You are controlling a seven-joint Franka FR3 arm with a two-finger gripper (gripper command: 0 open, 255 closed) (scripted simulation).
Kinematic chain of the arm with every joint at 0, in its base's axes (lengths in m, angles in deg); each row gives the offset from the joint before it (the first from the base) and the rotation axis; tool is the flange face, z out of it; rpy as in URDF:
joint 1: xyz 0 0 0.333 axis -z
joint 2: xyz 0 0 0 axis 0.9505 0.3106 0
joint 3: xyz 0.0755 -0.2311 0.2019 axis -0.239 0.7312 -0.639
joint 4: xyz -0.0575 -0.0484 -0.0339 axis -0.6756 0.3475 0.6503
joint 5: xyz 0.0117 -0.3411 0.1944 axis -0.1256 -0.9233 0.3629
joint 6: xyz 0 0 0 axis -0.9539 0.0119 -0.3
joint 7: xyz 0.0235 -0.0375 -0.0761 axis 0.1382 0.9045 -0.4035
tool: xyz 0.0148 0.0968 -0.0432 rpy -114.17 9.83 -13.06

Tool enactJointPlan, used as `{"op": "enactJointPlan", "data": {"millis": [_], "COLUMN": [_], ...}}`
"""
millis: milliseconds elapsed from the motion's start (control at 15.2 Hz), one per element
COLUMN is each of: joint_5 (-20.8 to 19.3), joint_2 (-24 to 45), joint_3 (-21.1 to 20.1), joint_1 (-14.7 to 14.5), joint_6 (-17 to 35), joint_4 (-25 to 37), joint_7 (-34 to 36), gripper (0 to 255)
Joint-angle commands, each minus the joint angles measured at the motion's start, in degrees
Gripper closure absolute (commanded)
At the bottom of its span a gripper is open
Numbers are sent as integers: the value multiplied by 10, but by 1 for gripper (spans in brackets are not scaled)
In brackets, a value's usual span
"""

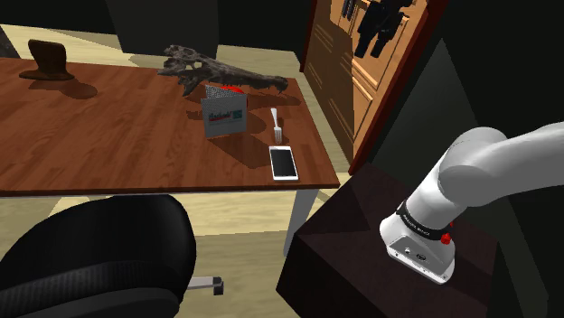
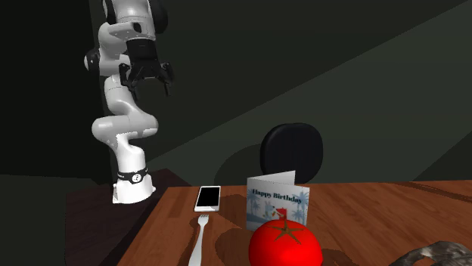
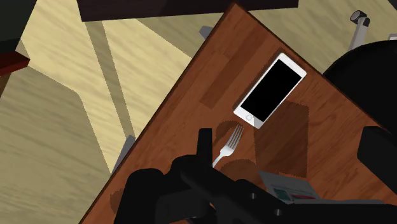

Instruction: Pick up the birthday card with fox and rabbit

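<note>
**A:** What does the work sit on?

**B:** A brown wooden table (image 1: 108, 135) on pale legs, over a light plank floor (image 1: 244, 217). The walls are dark. A brown panelled door (image 1: 339, 72) shows at the shoulder view's right. The stand (image 1: 361, 244) is a dark box just beside the table's end.

**A:** Where is the card?

**B:** The birthday card (image 2: 277, 198) stands upright and folded open on the table, near the end by the stand. Its pale blue front reads "Happy Birthday". A red tomato (image 2: 286, 243) sits just beside it, on the side away from the stand.

**A:** Count the rest for me.

**B:** One white phone (image 2: 208, 198) lies flat with its screen up, near the table's edge. One fork (image 2: 198, 238) lies close to it with its prongs toward the phone. One dark skull (image 1: 221, 72) sits farther along the table. One brown thing (image 1: 50, 61) sits at the far corner, and I cannot tell what it is. One black office chair (image 1: 99, 253) stands by the table's long side.

**A:** And the gripper?

**B:** The gripper (image 2: 147, 81) hangs high above the stand, well apart from the card. Its fingers are spread with nothing between them.
</note>
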Motion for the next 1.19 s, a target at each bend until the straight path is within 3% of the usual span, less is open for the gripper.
{"op": "enactJointPlan", "data": {"millis": [0, 594, 1122], "joint_5": [0, -3, -12], "joint_2": [0, 200, 382], "joint_3": [0, -14, -32], "joint_1": [0, -28, -48], "joint_6": [0, 89, 125], "joint_4": [0, 87, 212], "joint_7": [0, -48, -80], "gripper": [0, 0, 0]}}
